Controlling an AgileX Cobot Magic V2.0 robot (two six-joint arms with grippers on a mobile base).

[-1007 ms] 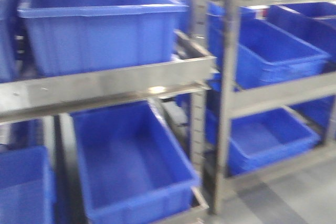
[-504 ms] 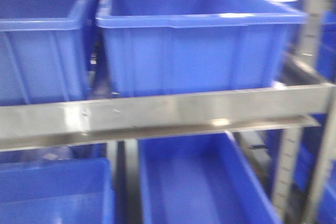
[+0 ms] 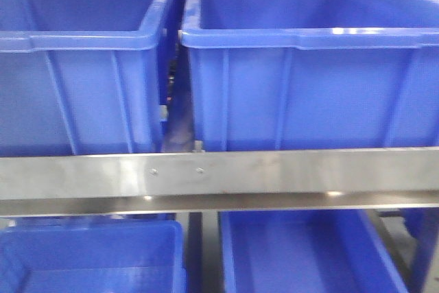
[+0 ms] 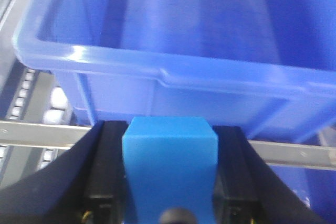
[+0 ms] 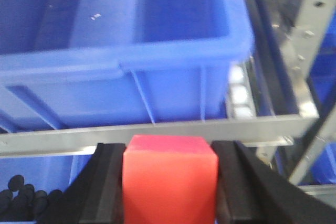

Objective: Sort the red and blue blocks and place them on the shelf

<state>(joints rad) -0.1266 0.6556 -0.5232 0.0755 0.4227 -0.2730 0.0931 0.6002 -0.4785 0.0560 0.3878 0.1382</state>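
My left gripper (image 4: 170, 182) is shut on the blue block (image 4: 170, 161), held in front of a big blue bin (image 4: 173, 35) and the shelf's steel rail (image 4: 37, 132). My right gripper (image 5: 169, 182) is shut on the red block (image 5: 169, 177), held in front of another blue bin (image 5: 121, 35) above the steel rail (image 5: 157, 129). In the front view the shelf rail (image 3: 274, 173) with two small screws runs across, with a left bin (image 3: 75, 60) and a right bin (image 3: 309, 60) on it. Neither gripper nor block shows in the front view.
Two more blue bins sit on the lower tier, one left (image 3: 89, 259) and one right (image 3: 309, 252). A perforated upright post (image 5: 310, 19) stands at the right in the right wrist view. Dark small items (image 5: 16, 195) lie in a lower bin at bottom left.
The front view has swung left and closer: the upper bins slid right and grew, the neighbouring rack left the view, and the rail now lies level across the frame.
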